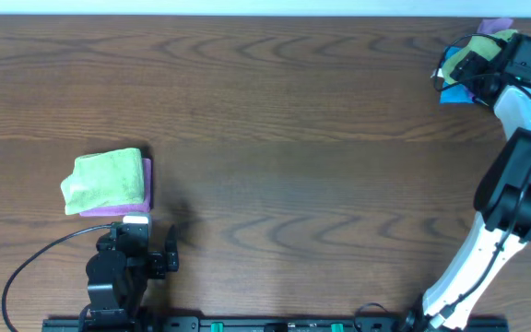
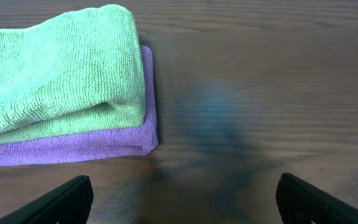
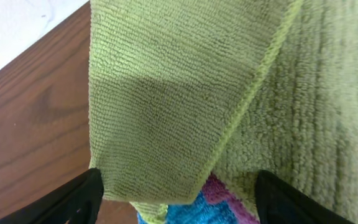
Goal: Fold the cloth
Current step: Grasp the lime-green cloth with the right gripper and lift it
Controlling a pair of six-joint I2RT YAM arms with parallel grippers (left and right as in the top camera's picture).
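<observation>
The lime-green cloth (image 3: 166, 93) lies on top of a pile at the table's far right corner (image 1: 479, 41). One flap is folded over and no tag shows. My right gripper (image 3: 179, 199) is open just above it, one finger on each side of the flap's corner, holding nothing; the overhead view also shows it (image 1: 468, 69). A second lime-green cloth (image 2: 61, 68) lies folded on a folded purple cloth (image 2: 73, 146) at the left (image 1: 107, 180). My left gripper (image 2: 182, 199) is open and empty, just in front of that stack (image 1: 141, 231).
Under the cloth in the right pile are a blue cloth (image 3: 173, 211) and a purple cloth (image 3: 219, 190), also seen from overhead as blue (image 1: 450, 92) and purple (image 1: 498, 25). The table's far edge (image 3: 36, 37) runs close beside the pile.
</observation>
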